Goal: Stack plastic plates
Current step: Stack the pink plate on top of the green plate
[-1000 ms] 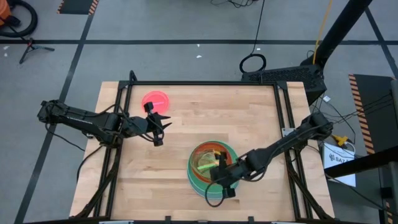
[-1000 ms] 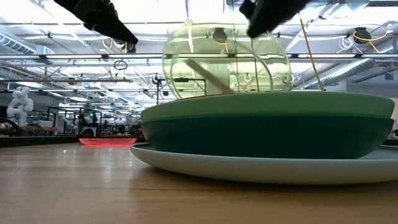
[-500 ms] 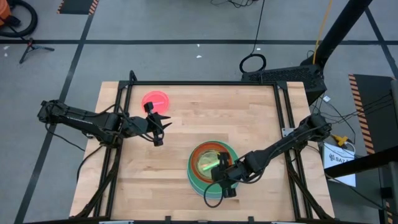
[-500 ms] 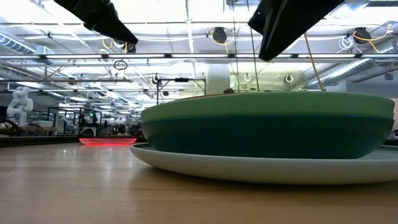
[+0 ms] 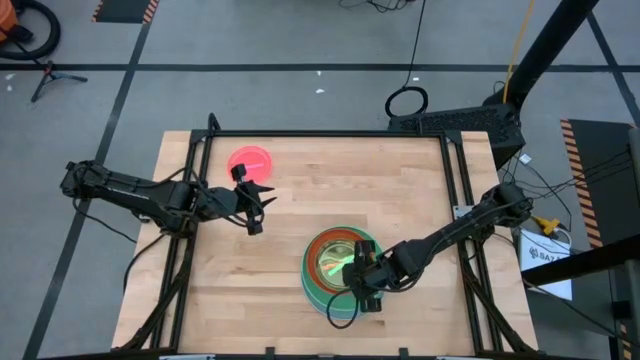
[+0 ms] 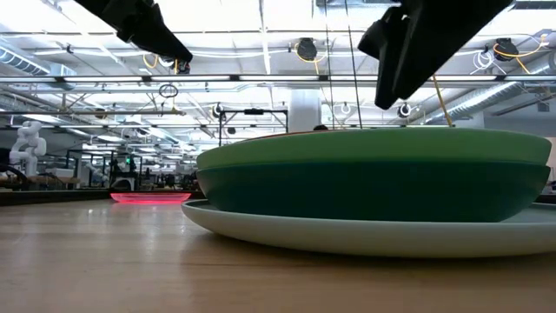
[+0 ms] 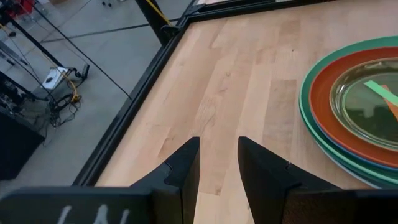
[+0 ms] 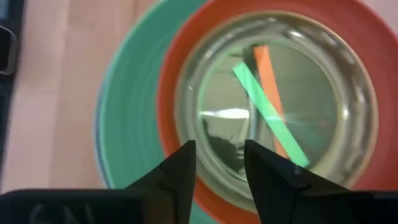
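The plastic plates form a stack near the table's near edge: a light blue one at the bottom, green ones above it, then a red-orange one. A translucent small plate lies flat inside the red-orange one, showing a green and an orange strip. A pink plate rests alone at the far left. My right gripper hovers open just above the stack's right side, touching nothing. My left gripper stands open and empty above bare table, left of the stack and near the pink plate.
A black frame runs around the wooden table. Bare wood lies between the stack and the far edge, and more to the stack's left. The floor and cables show beyond the table's edge.
The translucent plate stood tilted up on the stack a second ago. It has tipped down and now lies flat inside it. My right gripper has let go of it and sunk slightly over the stack.
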You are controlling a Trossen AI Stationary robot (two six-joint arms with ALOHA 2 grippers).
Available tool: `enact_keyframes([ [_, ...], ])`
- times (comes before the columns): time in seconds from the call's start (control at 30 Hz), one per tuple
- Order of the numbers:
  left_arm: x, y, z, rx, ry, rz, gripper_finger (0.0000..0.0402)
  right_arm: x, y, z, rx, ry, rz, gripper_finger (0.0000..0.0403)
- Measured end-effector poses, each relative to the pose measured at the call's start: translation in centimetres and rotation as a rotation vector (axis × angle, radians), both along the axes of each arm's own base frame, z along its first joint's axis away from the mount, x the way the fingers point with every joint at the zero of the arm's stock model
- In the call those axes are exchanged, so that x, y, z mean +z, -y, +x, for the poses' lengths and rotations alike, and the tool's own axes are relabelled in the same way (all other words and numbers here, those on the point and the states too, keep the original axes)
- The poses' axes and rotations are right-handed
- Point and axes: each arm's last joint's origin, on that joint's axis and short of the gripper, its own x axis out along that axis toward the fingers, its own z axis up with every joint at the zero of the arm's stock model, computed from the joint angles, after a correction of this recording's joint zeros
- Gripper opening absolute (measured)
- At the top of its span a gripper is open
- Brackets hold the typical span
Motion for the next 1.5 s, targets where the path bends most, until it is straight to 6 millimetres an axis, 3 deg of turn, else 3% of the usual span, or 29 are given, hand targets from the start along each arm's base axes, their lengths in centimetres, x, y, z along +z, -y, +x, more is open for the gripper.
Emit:
enact_keyframes([
  [0.17, -0.1, 0.0, 0.0, 0.022, 0.014, -0.04, 0.0115, 1.2, 0.7, -0.6, 0.023, 0.038, -0.101, 0.0119],
  [0.5, 0.0, 0.0, 0.0, 0.046, 0.038, -0.081, 0.0115, 5.7, 2.8, -3.7, 0.111, 0.24, -0.283, 0.0114],
  [0.9, -0.6, -0.9, 0.5, 0.195, 0.088, -0.239, 0.0115, 3.7, 8.8, -9.7, 0.11, 0.748, -0.356, 0.0114],
  [1.17, -4.3, -2.6, 2.1, 0.439, -0.04, -0.361, 0.0115, 4.2, 11.2, -12.8, 0.115, 0.908, -0.336, 0.0114],
  [1.33, -6.8, -5.4, 2.5, 0.657, -0.127, -0.438, 0.0115, 4.0, 11.6, -13.8, 0.187, 0.959, -0.317, 0.0114],
  [1.5, -9.0, -8.5, 2.7, 0.756, -0.236, -0.507, 0.0115, 4.2, 12.0, -14.6, 0.182, 0.962, -0.333, 0.0114],
])
